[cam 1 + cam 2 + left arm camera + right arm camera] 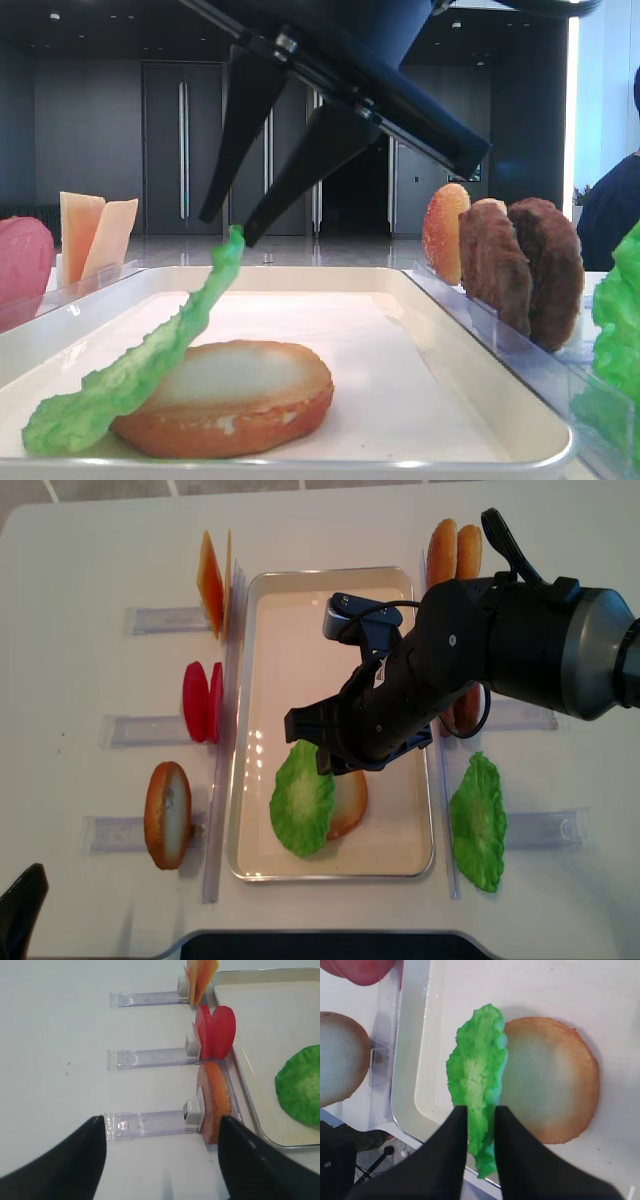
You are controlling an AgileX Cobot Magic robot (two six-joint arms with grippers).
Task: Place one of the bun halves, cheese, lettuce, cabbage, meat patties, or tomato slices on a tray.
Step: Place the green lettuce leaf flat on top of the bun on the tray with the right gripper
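Lettuce (479,1080) leans on bun half (550,1077); right jaws straddle its edge, slightly parted.

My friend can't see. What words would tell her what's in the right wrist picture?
Two black fingers of the right gripper straddle a bright green lettuce leaf that drapes over the edge of a bun half lying flat on the white tray.

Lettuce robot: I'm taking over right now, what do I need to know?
Right end effector: slightly open, lettuce between its fingers, grip unclear.
Left end effector: open, empty, beside the racks.
Lettuce leans on the bun half in the tray, one end raised.
Done: bun half laid down.
Left: let go of the lettuce; cheese, tomato slices, meat patties wait in racks.
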